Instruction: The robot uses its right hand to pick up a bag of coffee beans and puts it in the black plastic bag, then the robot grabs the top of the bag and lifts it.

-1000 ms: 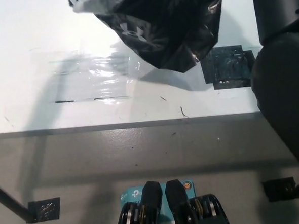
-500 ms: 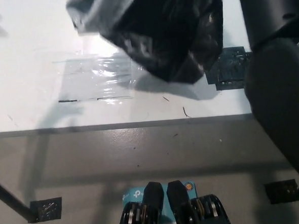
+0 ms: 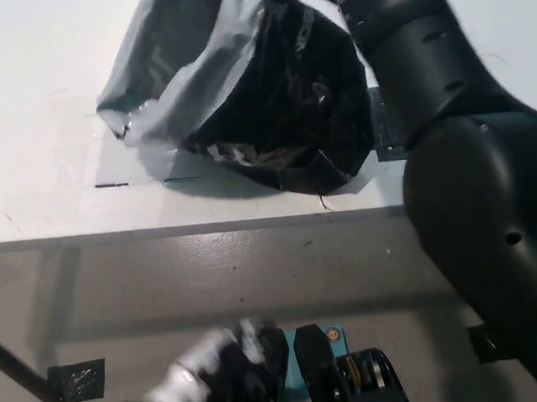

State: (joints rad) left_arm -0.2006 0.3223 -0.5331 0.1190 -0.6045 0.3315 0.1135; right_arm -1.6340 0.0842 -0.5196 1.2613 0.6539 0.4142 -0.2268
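Right robot hand hidden above the frame, its black right arm (image 3: 456, 135) reaching up past the black plastic bag (image 3: 271, 101) over the desk (image 3: 34, 97).

The right robot hand itself is out of view beyond the top edge, but since the arm runs toward the top of the hanging bag, it is probably holding the neck for the lift. The bag hangs from the right hand over the white desk near the front edge, its grey-sheened side spread to the left and its dark bulk bulging low, likely weighted by the coffee beans inside, though no coffee bag shows. The white left robot hand (image 3: 202, 374) is a blur at the lower left, below the desk; its fingers cannot be made out.
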